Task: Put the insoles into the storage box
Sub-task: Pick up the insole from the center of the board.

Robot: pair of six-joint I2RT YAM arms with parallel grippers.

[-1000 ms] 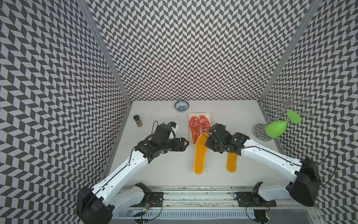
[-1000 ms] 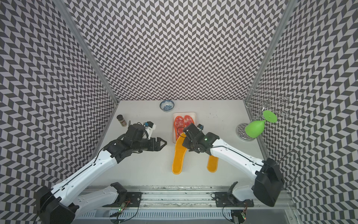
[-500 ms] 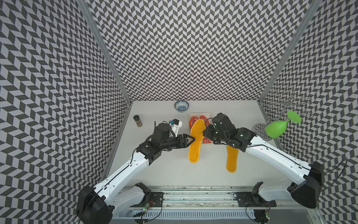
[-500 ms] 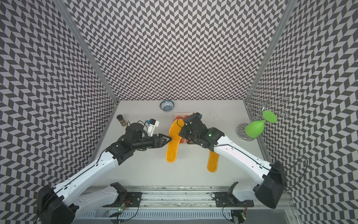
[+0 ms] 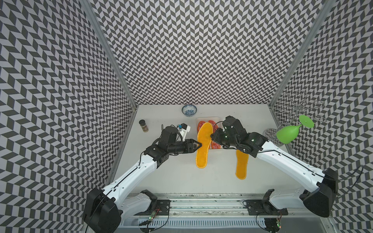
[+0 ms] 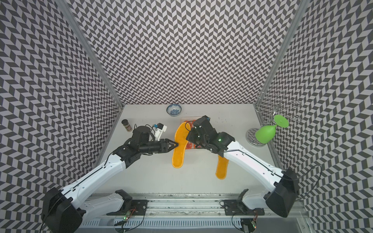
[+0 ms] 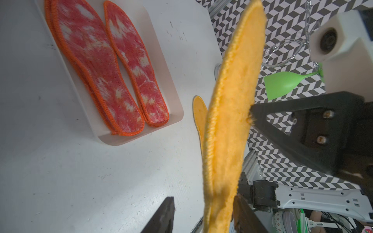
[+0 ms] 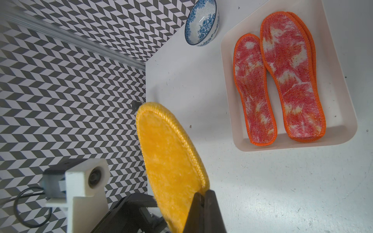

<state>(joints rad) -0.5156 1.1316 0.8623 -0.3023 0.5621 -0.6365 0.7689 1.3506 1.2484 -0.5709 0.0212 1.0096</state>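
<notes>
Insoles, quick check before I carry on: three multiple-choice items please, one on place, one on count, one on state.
1. Relative to the storage box, where is the loose yellow insole?
A. inside it
B. outside it, flat on the table
C. propped on its rim

2. How many plain yellow insoles show?
A. two
B. one
C. four

3. The right gripper is:
A. open
B. shut on nothing
C. shut on the lifted yellow insole

Answers: 1 B, both top views show it on the table, apart from the box. 2 A, one lifted, one lying. 3 C, the right wrist view shows it pinching that insole's edge.
</notes>
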